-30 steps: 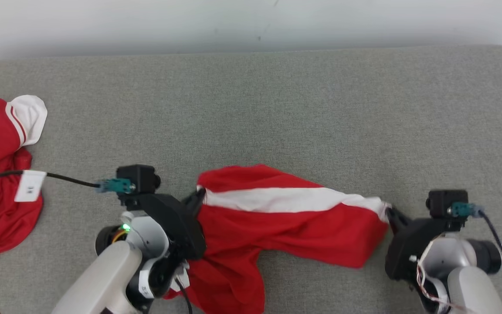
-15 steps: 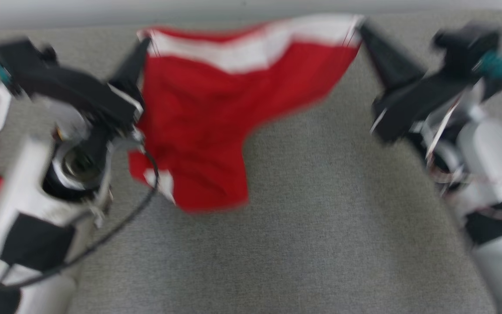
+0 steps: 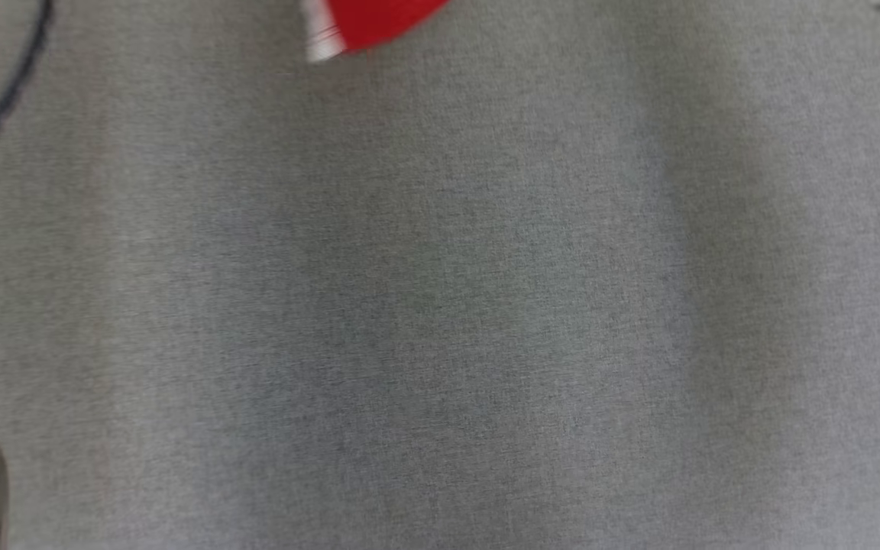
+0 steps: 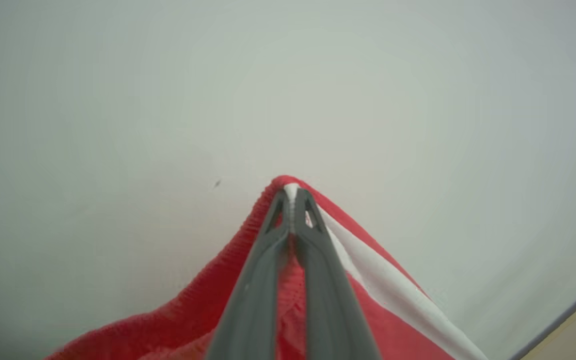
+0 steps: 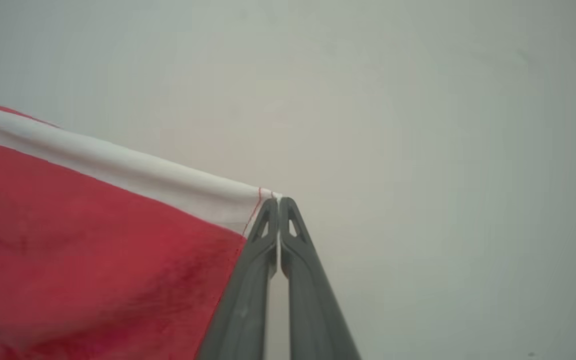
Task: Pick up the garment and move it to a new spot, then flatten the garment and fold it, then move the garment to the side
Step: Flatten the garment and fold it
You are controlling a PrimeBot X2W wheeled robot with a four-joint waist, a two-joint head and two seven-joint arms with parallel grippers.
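**Garment held at both band ends**

Left gripper (image 4: 293,196) is clenched on one end of the garment's (image 4: 388,295) white band. Right gripper (image 5: 279,202) is clenched on the band's other end. Red cloth hangs below both, against a pale wall (image 4: 118,100). In the head view, a red tip shows at the top edge over the grey surface (image 3: 440,305).

The garment (image 3: 370,18) is hanging above the padded surface (image 3: 440,305), toward the top of the head view. One upper corner is sitting inside the left gripper (image 4: 293,199), the other inside the right gripper (image 5: 279,204), the cloth stretching between them.
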